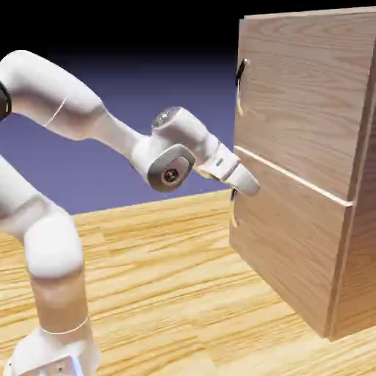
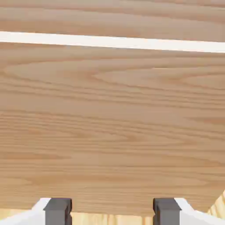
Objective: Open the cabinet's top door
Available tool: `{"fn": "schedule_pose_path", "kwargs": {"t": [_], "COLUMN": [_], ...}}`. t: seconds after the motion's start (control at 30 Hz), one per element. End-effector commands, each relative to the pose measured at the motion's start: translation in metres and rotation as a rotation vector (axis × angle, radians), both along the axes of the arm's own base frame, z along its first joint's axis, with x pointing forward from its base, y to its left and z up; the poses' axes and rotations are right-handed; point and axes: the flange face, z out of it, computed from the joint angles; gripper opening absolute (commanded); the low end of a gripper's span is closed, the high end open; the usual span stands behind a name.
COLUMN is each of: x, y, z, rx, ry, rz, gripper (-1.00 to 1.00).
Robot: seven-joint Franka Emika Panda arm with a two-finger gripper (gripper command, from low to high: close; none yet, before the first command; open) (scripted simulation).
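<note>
The cabinet (image 1: 361,242) is a tall wood-grain box at the exterior view's right. Its top door (image 1: 305,88) looks shut, with a small dark-and-pale bar handle (image 1: 240,84) on its left edge. My gripper (image 1: 250,186) is at the cabinet's left front edge, just below the pale seam (image 1: 294,178) between the two doors and well below that handle. In the hand view my gripper (image 2: 112,213) is open: two grey fingertips (image 2: 58,211) stand apart with only wood (image 2: 112,132) behind them. A pale strip (image 2: 112,41) crosses the top of that view.
The lower door (image 1: 286,246) has its own handle (image 1: 233,211), out of the hand view. The cabinet stands on a wooden table (image 1: 169,294). My arm's base rises at the exterior view's lower left.
</note>
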Motion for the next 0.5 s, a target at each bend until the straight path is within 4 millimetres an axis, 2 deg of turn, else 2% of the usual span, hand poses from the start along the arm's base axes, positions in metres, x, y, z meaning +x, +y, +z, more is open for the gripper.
{"fn": "schedule_pose_path", "kwargs": {"t": [0.0,0.23,0.47], "x": [0.001,0.001,-0.006], "y": [0.000,0.012,0.040], "z": [0.012,0.089,0.150], "rx": [0.052,0.440,0.865], "ry": [-0.030,-0.236,-0.408], "rz": [-0.048,-0.333,-0.528], "gripper": [0.00,0.00,0.00]}}
